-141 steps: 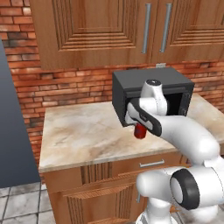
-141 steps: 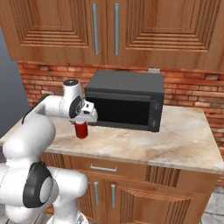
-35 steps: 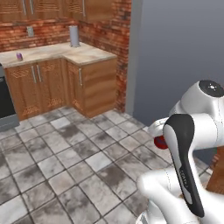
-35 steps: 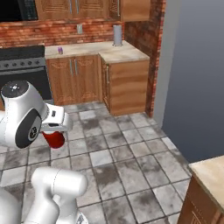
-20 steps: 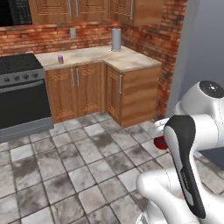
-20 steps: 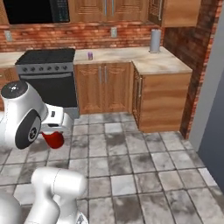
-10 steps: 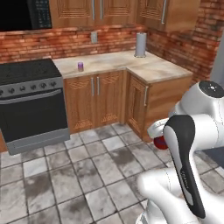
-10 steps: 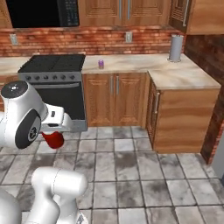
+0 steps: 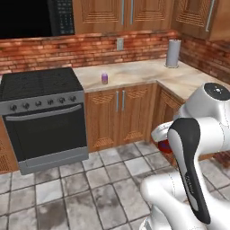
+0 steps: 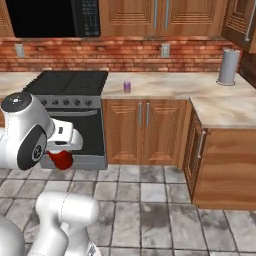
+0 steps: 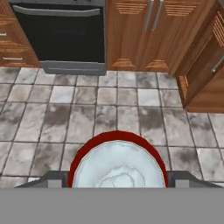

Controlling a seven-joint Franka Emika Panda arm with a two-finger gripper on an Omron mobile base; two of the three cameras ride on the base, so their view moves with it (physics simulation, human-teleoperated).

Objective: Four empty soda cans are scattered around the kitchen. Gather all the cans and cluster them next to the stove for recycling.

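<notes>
The stove [image 10: 70, 85] has swung into view ahead, fingers [image 11: 118, 186] gripping a red can [image 11: 117, 164], delivery looks close.

Place: home kitchen | landmark: black gas stove [image 9: 40, 112] with oven door | above it: microwave [image 10: 50, 17] | right of it: beige worktop [image 10: 170, 85] on wooden cabinets [image 10: 145, 132] | behind it: red brick wall [image 9: 90, 47] | below: grey tile floor [image 11: 109, 113]
</notes>
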